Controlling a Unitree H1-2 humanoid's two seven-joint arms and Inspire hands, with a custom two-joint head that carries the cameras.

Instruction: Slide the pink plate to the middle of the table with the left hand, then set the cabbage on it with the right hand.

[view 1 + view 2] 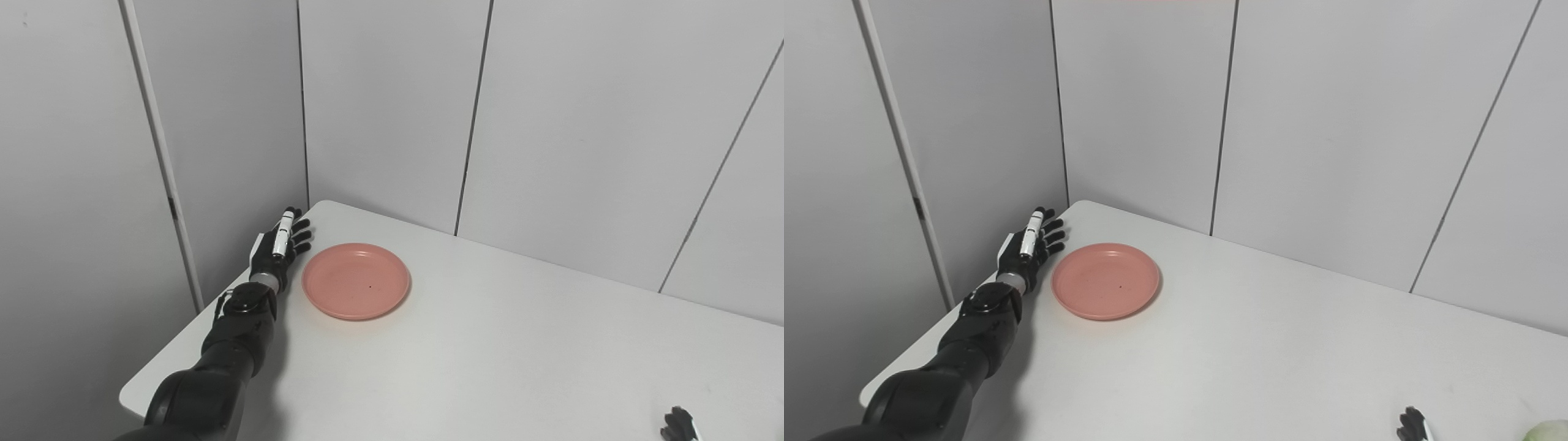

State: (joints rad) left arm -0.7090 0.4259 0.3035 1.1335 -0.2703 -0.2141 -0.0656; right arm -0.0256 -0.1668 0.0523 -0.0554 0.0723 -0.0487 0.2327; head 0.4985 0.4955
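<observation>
White table (pixel 490 343): one pink plate (pixel 356 280), one cabbage (pixel 1549 431), two hands.

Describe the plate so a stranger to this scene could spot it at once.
Start at the white table's far left corner, where the grey wall panels meet. The pink plate lies there, just right of the left hand. It is round, shallow and empty, the only coloured item in that corner.

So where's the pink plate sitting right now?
The pink plate lies flat on the table near its far left corner, just right of the open left hand, well short of the middle.
</observation>
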